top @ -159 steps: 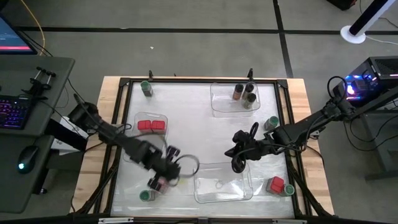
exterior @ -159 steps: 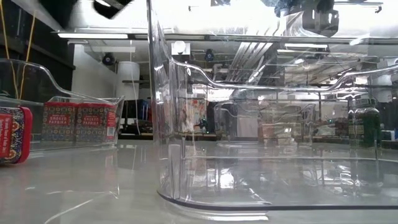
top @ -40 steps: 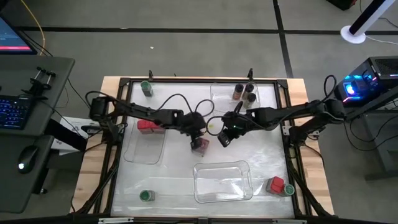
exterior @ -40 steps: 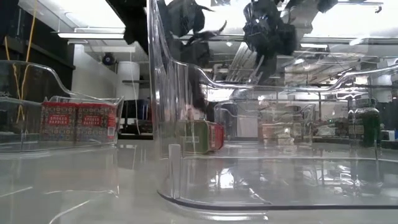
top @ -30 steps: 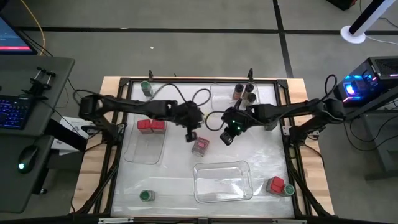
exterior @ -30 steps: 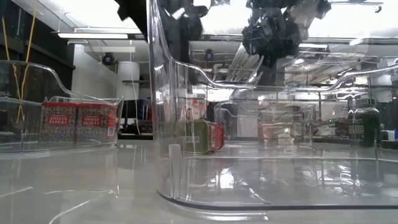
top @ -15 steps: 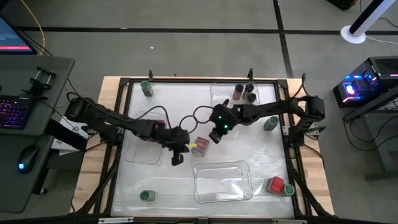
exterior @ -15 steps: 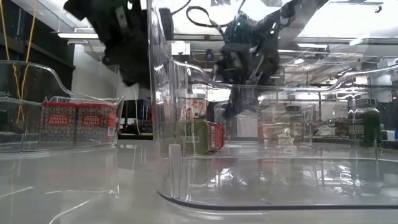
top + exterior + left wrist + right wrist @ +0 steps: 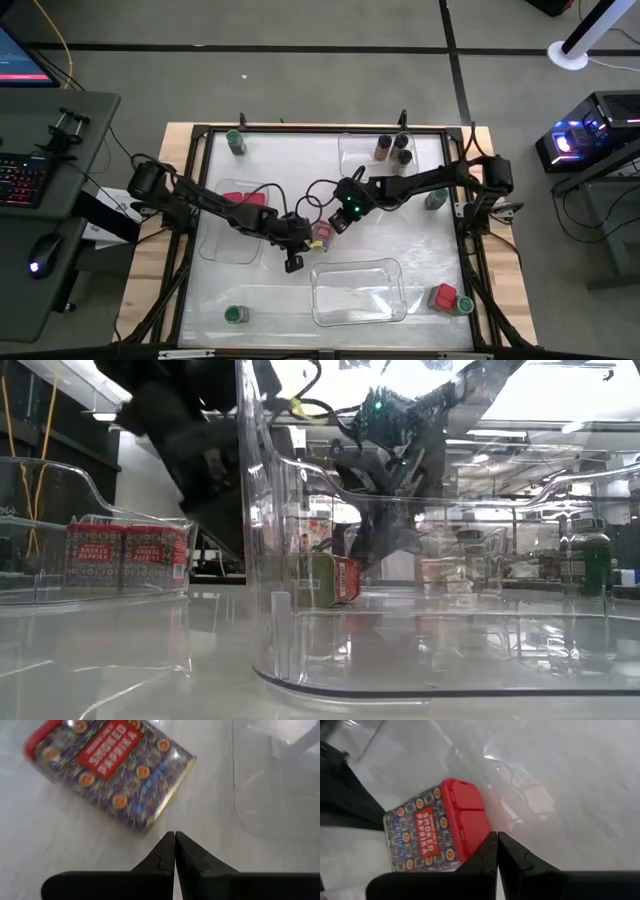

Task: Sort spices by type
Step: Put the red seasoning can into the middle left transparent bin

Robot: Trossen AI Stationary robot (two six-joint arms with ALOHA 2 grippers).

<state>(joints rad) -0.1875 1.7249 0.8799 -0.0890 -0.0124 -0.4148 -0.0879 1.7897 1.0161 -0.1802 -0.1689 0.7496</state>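
With both grippers' fingers pressed together and empty, the smoked paprika tin [image 9: 322, 232] lies mid-table between left gripper [image 9: 294, 263] and right gripper [image 9: 338, 222], awaiting regrasp.

In the high view the paprika tin [image 9: 322, 233] is mostly uncovered in the gap between the two grippers. In the low view it [image 9: 335, 578] is seen only through the clear tray wall [image 9: 262, 540], and the dark arms do not hide its top. The jars [image 9: 393, 148] in the far tray are too small to read.
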